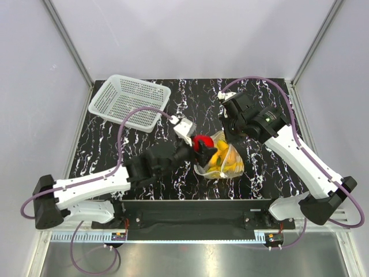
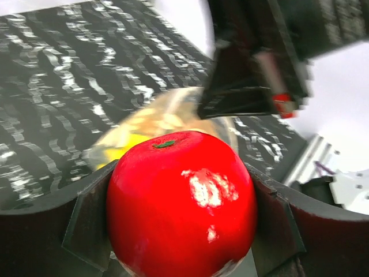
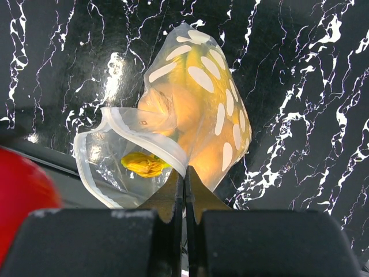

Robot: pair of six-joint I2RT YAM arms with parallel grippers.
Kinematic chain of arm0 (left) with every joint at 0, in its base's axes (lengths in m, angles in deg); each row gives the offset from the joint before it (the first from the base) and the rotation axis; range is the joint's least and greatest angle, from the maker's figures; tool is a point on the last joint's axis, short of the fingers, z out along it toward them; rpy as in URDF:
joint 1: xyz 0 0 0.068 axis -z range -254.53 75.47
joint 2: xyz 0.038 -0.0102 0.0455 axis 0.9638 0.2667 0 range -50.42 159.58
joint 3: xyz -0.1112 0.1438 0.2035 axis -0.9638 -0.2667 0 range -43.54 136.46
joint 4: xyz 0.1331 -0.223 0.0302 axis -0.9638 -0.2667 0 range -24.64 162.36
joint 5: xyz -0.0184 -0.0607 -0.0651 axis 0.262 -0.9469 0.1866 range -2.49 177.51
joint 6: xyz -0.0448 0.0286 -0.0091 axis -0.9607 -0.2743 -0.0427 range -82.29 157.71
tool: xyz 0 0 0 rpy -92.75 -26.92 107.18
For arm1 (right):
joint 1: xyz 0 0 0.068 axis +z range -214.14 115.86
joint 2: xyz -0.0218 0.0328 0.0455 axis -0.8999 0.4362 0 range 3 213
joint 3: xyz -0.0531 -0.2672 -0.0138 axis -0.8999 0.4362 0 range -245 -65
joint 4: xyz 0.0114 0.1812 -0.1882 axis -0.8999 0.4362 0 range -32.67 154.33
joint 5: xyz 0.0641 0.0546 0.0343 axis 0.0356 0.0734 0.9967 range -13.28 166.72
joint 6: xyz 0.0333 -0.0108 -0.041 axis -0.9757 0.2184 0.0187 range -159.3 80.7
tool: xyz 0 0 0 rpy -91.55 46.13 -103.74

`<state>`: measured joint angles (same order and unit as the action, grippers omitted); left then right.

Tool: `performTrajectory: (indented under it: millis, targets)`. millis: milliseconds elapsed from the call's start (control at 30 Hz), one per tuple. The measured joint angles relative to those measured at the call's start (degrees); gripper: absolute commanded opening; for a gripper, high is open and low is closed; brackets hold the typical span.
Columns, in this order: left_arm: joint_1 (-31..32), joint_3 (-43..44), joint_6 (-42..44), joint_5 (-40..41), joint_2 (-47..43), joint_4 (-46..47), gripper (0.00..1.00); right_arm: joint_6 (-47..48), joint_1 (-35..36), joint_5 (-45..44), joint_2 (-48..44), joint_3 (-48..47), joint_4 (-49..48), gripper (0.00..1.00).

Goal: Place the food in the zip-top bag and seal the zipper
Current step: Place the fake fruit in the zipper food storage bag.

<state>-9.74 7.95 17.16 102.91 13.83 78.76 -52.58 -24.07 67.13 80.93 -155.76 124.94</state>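
Top external view shows us the left hand (image 1: 196,149) clamped on the red fruit (image 1: 202,142), held just above the open mouth of the zip-top bag (image 1: 222,161), which hangs from the right hand over the black marbled surface (image 1: 115,150) near its middle. The left wrist view confirms that grip: a finger presses on either side of the fruit. The right wrist view has the right hand (image 3: 184,193) with its fingers pressed together, pinching the bag's mouth edge and holding it up and open. The zipper (image 3: 147,141) curls loosely, unsealed. Yellow and orange food (image 3: 190,109) shows through the plastic, though we cannot tell each piece apart. We see no other fruit loose on the surface, and the white basket (image 1: 130,101) sits well apart. We judge the filling nearly done: the red fruit has yet to go in, and then the zipper needs pressing closed.
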Motion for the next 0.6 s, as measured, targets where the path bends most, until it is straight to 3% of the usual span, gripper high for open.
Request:
performTrajectory:
  millis: [200, 600]
  targets:
    - [3.87, 0.31, -2.95, 0.72, 8.50, 5.49, 0.50, 0.00, 0.00, 0.02, 0.00, -0.72, 0.04, 0.00]
    - [0.02, 3.32, -11.02, -3.74, 20.46, 8.63, 0.55, -0.02, 0.00, 0.20, -0.11, -0.76, 0.26, 0.00]
